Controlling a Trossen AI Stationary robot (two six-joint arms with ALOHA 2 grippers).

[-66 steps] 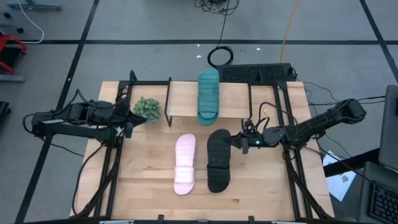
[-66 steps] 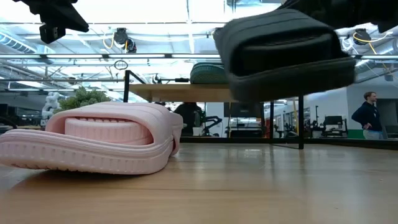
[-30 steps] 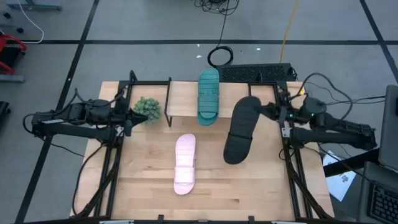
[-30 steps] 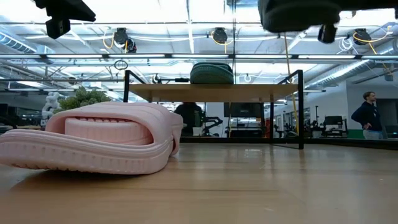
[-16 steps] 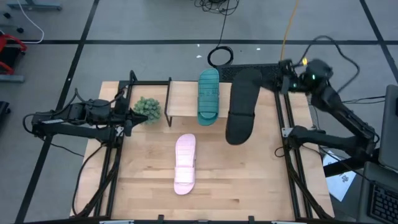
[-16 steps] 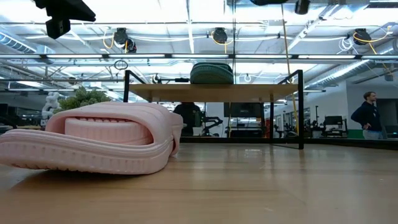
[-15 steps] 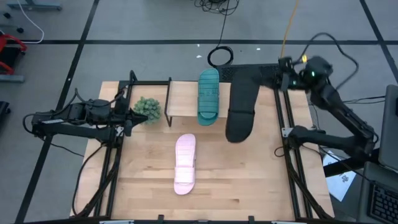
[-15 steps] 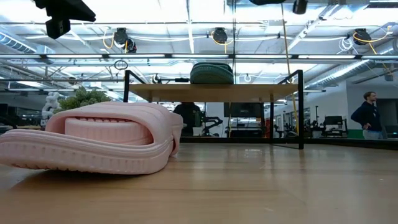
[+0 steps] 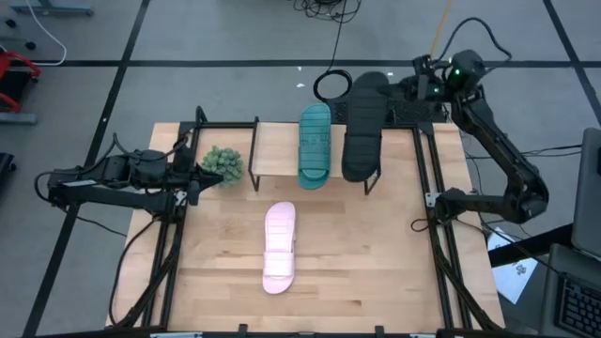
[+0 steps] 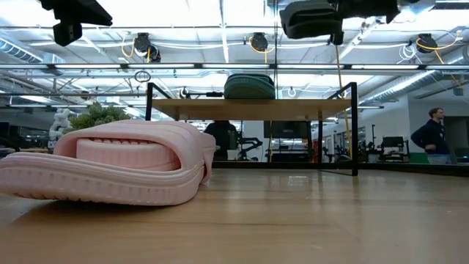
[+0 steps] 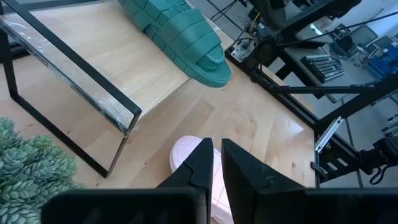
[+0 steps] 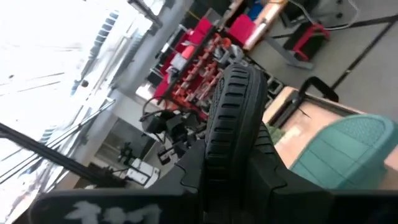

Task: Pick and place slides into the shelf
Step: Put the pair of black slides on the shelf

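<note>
The black slide (image 9: 362, 127) is held clamped in the right gripper (image 9: 420, 86) at the upper right of the high view, raised above the shelf (image 9: 277, 150) and lying lengthwise just beside the teal green slide (image 9: 315, 144), which rests on the shelf's plank top. The pale pink slide (image 9: 279, 248) is seen on the tabletop (image 9: 376, 272) at lower centre. The left gripper (image 9: 197, 178) is parked at the left near a small green plant (image 9: 223, 164), its fingers (image 11: 200, 167) nearly closed on nothing.
</note>
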